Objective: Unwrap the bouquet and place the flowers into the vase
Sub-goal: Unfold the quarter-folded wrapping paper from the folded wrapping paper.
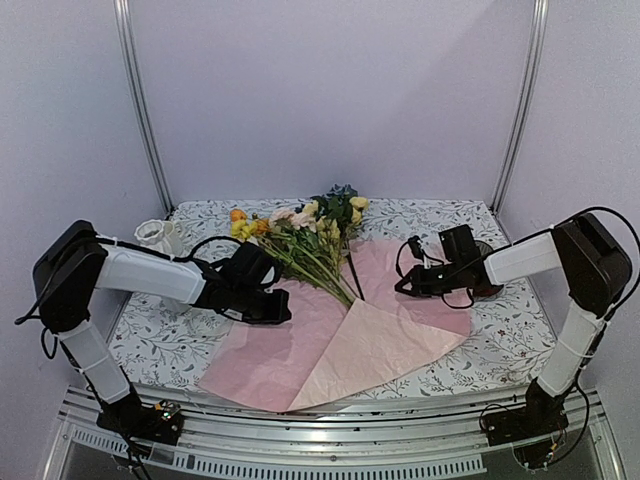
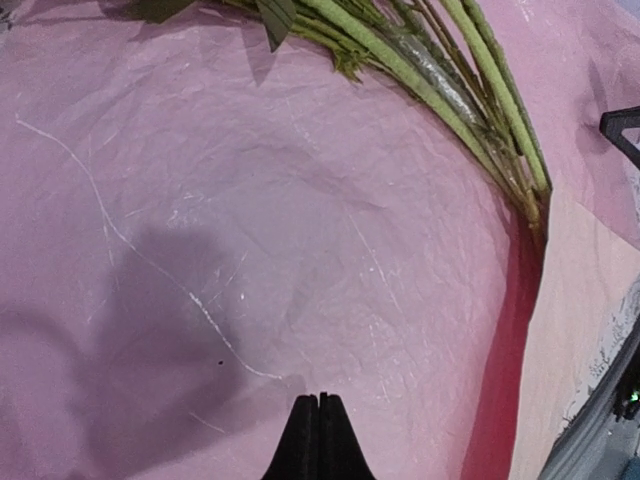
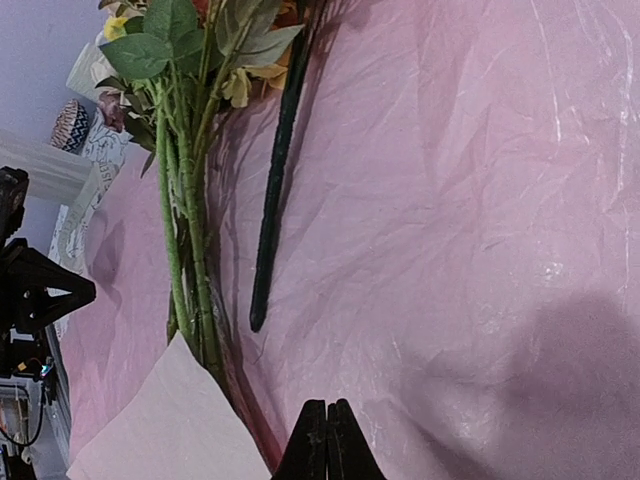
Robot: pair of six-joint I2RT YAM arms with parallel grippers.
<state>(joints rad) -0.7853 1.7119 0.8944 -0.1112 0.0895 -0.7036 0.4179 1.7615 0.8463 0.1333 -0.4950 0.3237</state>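
Both empty and pinched shut, left hand (image 1: 286, 314) and right hand (image 1: 399, 289) flank the flowers (image 1: 305, 242) on the wrapping paper (image 1: 262, 355).

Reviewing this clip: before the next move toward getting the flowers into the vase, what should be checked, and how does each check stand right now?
1. Wrapping paper opened flat under the flowers: not ok, a flap is still folded over the stem ends.
2. Left tool ready to grasp: not ok, it is shut and empty over the paper.
3. Right tool ready to grasp: not ok, it is shut and empty.
4. Stems gathered together: not ok, one dark stem lies apart from the green ones.
5. Vase mouth unobstructed: cannot tell, the left arm partly hides it.
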